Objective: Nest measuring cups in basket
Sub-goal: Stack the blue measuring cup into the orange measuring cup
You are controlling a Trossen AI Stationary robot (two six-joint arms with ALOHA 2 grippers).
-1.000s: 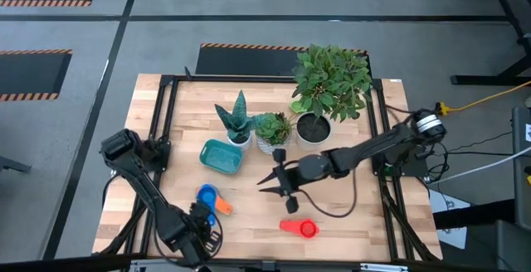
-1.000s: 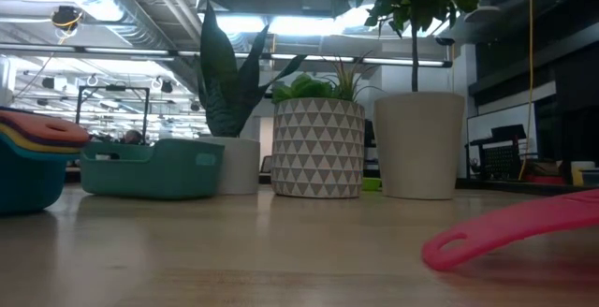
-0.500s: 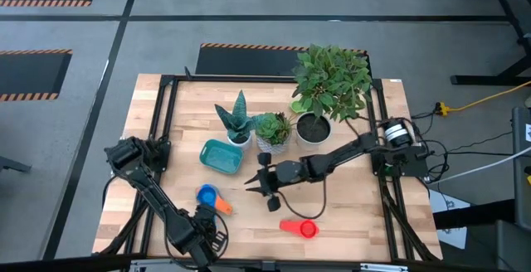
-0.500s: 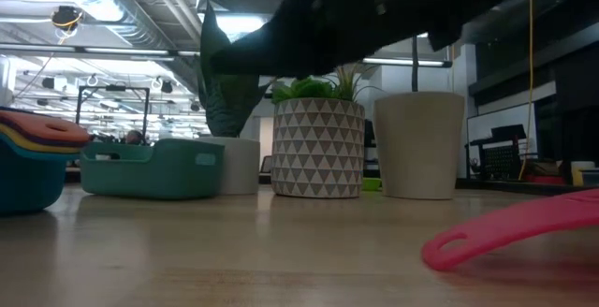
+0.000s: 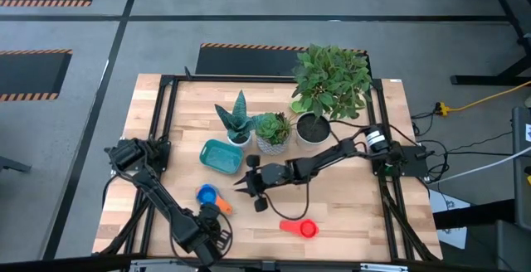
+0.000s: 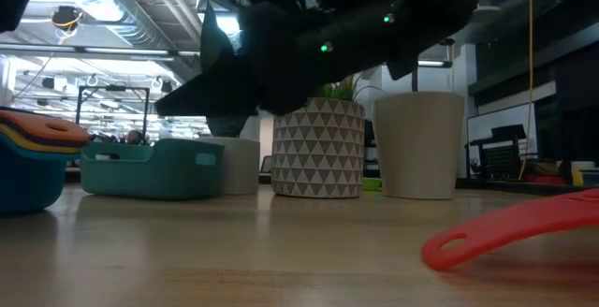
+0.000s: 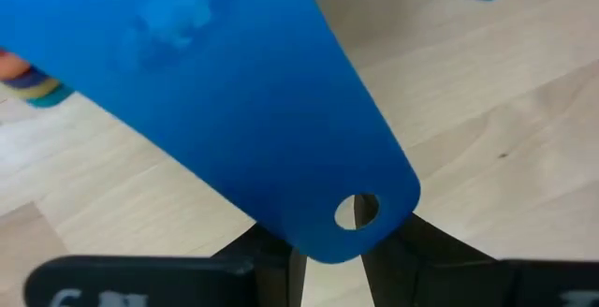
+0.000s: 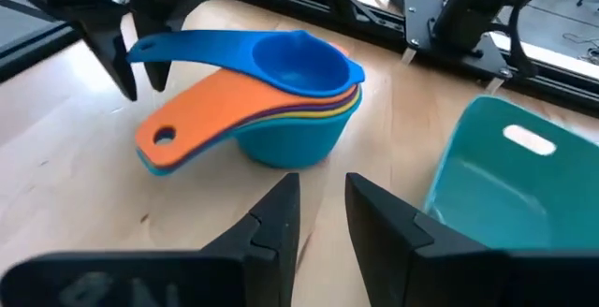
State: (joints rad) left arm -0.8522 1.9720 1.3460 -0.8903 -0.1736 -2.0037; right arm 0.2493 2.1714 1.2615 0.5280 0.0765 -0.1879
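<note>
A stack of nested measuring cups [image 5: 208,196] [image 8: 281,110] [image 6: 28,167] stands on the table, with a blue cup on top and an orange handle [image 8: 178,129] sticking out. A red cup [image 5: 300,227] [image 6: 505,230] lies alone toward the near edge. The teal basket [image 5: 221,156] [image 8: 510,185] [image 6: 154,168] stands just beyond the stack. My left gripper [image 5: 207,221] [image 7: 332,246] is open, pointing down at the free end of the blue handle [image 7: 356,211] [image 8: 145,50]. My right gripper [image 5: 246,185] [image 8: 323,209] is open and holds nothing; it hovers just right of the stack and the basket. My left gripper points down beside the free end of the top blue cup's handle [image 7: 309,185], which covers the fingertips in the left wrist view. I cannot tell whether the fingers touch it. The blue cup sits nested in the stack with its handle level.
Three potted plants stand behind the basket: a snake plant [image 5: 236,121], a small one in a patterned pot [image 5: 272,133] [image 6: 318,148] and a tall leafy one [image 5: 328,85]. A black frame rail [image 5: 162,139] runs round the table. Bare wood lies between the stack and the red cup.
My right gripper has moved toward the table's left edge and down, from above the red cup's side to a spot close to the stack and the basket, and it now fills the top of the low view. The cups and the basket have stayed where they were.
</note>
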